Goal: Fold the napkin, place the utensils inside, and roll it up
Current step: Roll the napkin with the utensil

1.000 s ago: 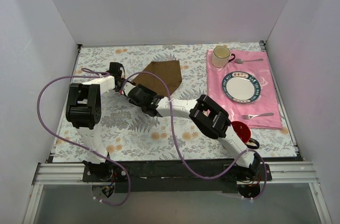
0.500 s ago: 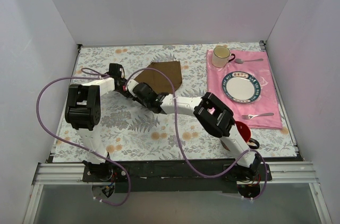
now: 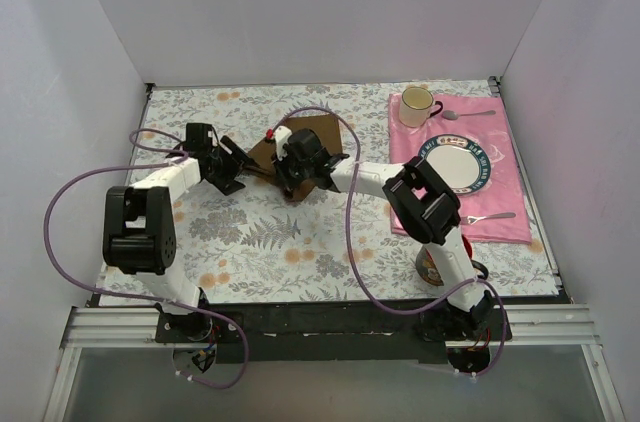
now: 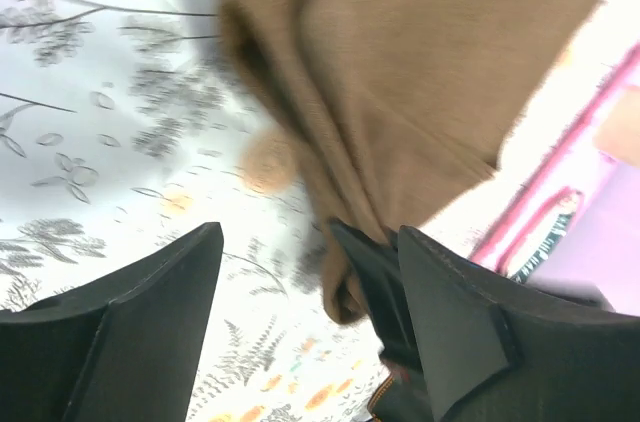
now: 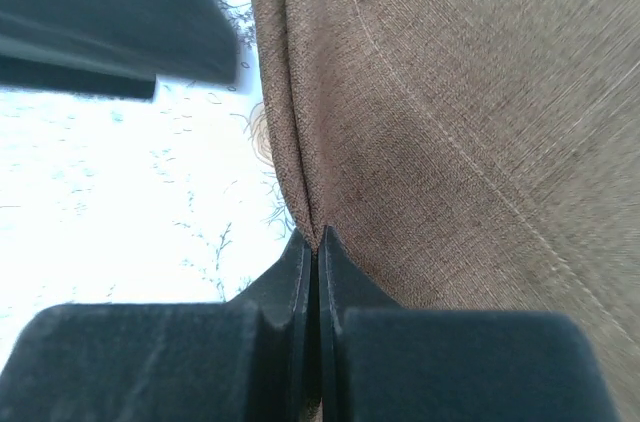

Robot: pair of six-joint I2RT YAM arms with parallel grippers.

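Floral tablecloth (image 3: 250, 242): napkin (image 3: 318, 134) is bunched at far centre, one edge clamped by right gripper (image 5: 318, 240), likely for drawing the fold over; left gripper (image 4: 310, 282) is held spread alongside, empty.

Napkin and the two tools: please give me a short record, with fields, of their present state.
napkin: brown, one edge gathered into a fold
right tool: shut, pinching the napkin's folded edge
left tool: open, jaws either side of that edge, not gripping
placemat: pink, to the right of the napkin
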